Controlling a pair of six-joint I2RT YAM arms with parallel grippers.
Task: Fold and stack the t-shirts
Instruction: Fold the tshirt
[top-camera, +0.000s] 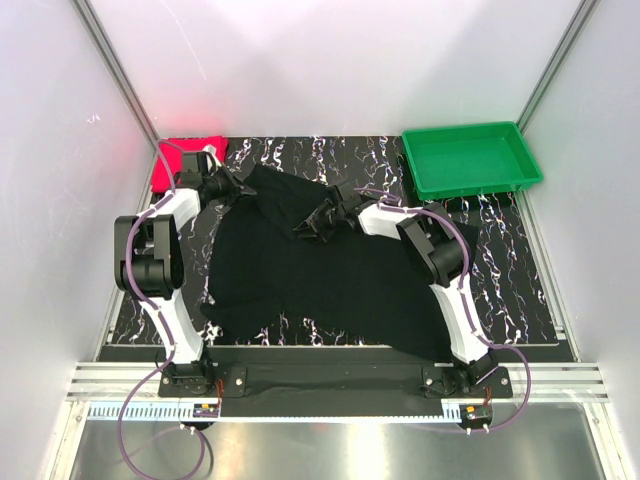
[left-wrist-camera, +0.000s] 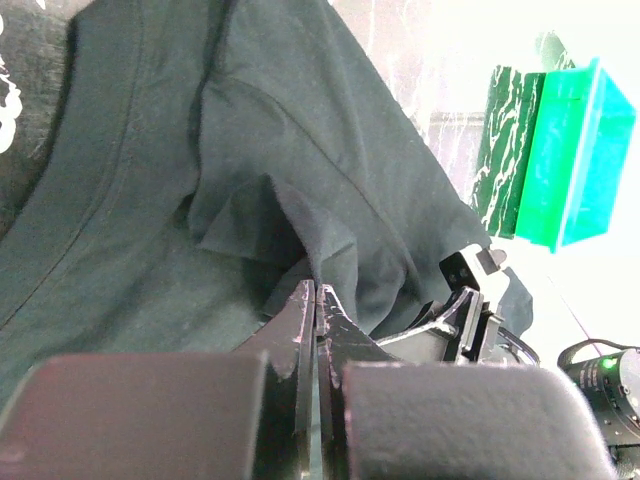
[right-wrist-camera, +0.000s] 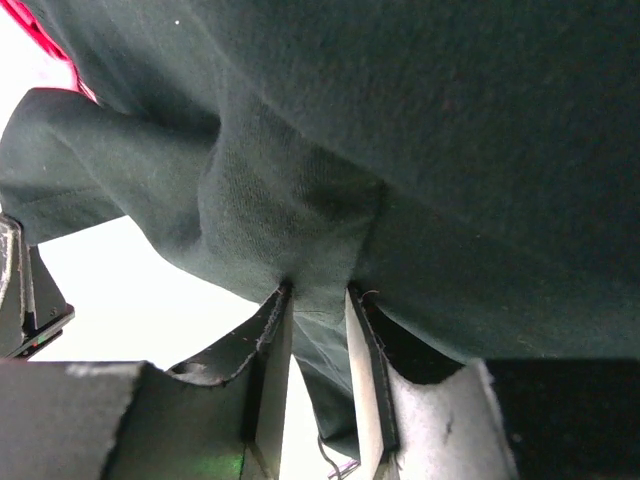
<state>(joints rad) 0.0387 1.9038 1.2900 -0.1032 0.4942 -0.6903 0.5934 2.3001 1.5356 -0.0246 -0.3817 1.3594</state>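
The black t-shirt (top-camera: 330, 270) lies spread and rumpled over the dark marbled mat, its far edge lifted. My left gripper (top-camera: 243, 190) is at the shirt's far left corner; in the left wrist view its jaws (left-wrist-camera: 317, 290) are shut, with a fold of the black cloth (left-wrist-camera: 300, 130) pinched at the tips. My right gripper (top-camera: 310, 228) is at the upper middle of the shirt. Its jaws (right-wrist-camera: 318, 295) are partly open around a bunched fold of black cloth (right-wrist-camera: 450, 150) that fills the gap. The pinkish-red t-shirt (top-camera: 180, 160) lies folded at the far left corner, behind the left arm.
A green plastic tray (top-camera: 470, 160) stands at the far right corner, also seen as the green tray (left-wrist-camera: 565, 170) in the left wrist view. White walls enclose the table on three sides. Bare mat (top-camera: 510, 270) shows to the right of the shirt.
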